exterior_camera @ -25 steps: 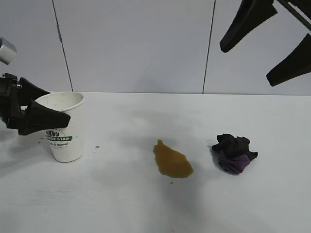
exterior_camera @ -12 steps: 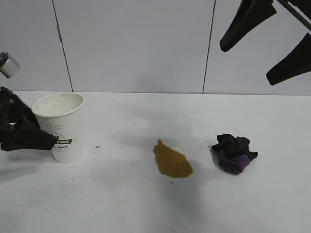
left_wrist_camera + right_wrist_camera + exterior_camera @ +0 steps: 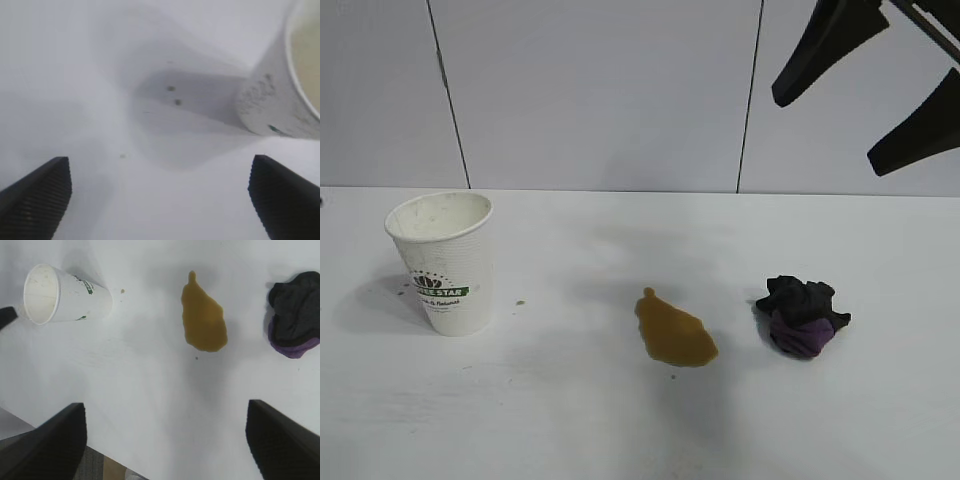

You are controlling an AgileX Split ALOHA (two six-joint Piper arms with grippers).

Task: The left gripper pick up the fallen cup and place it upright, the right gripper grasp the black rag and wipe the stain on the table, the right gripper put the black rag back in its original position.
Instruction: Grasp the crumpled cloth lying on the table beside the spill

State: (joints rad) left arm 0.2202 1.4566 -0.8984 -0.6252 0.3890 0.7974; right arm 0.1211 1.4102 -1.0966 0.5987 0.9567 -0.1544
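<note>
On the left side of the desk [image 3: 570,420] the cup [image 3: 444,262] stands upright on its base, so your step in hand is the rag. The black rag [image 3: 802,316] lies bunched toward the right, well apart from the cup, with the stain [image 3: 674,330] between them and clear of both. The right claw [image 3: 865,90] hangs high above the rag's side, spread wide and pinching nothing. Bring it straight down over the middle of the wad, straddle the bunch with both fingers, and close low enough to gather cloth rather than skim the top fold. Then drag across the whole blotch, including its narrow tail. Note where the rag sits, since it must return there.

The left claw [image 3: 160,192], spread and empty beside the cup, shows only in the two wrist views; the exterior view does not catch it. The right arm is cut off above the fingers. You cannot tell whether the stain is wet or dried, nor what the specks near the cup are.
</note>
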